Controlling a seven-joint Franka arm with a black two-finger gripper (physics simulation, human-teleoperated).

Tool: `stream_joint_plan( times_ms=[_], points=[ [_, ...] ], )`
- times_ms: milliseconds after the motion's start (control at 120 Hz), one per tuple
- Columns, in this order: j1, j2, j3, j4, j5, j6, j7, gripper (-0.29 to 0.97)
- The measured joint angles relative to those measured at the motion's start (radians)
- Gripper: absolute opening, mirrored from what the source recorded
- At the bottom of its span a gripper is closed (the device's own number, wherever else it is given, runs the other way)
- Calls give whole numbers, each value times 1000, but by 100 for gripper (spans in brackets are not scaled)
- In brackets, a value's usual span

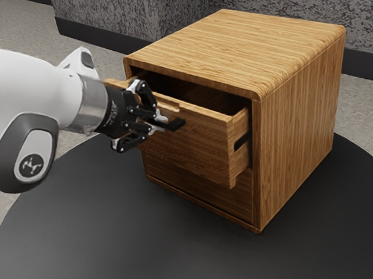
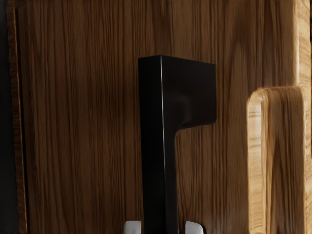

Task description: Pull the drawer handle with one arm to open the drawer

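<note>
Exterior view shows the hand [image 1: 166,121] clamped on the black handle [image 2: 157,146] of the drawer [image 1: 199,144], partly out of the cabinet [image 1: 291,104] on the table [image 1: 160,251]. Stiff, probably slick; best held mid-length.

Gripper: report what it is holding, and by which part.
The gripper holds the black drawer handle, fingers pinching its straight bar from two sides, away from the mounting post.

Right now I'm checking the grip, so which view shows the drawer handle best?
The wrist view: the drawer handle stands large and black against the drawer front, fingertips on both sides. In the exterior view the gripper covers most of it; its dark end pokes out.
</note>
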Motion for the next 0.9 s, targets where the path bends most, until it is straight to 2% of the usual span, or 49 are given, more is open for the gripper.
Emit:
stream_joint_plan(
  times_ms=[525,900],
  points=[
    [1,-225,-38,-180,-4,-20,12,-9],
    [17,-375,-32,-281,-4,-48,17,-9]
  ],
)
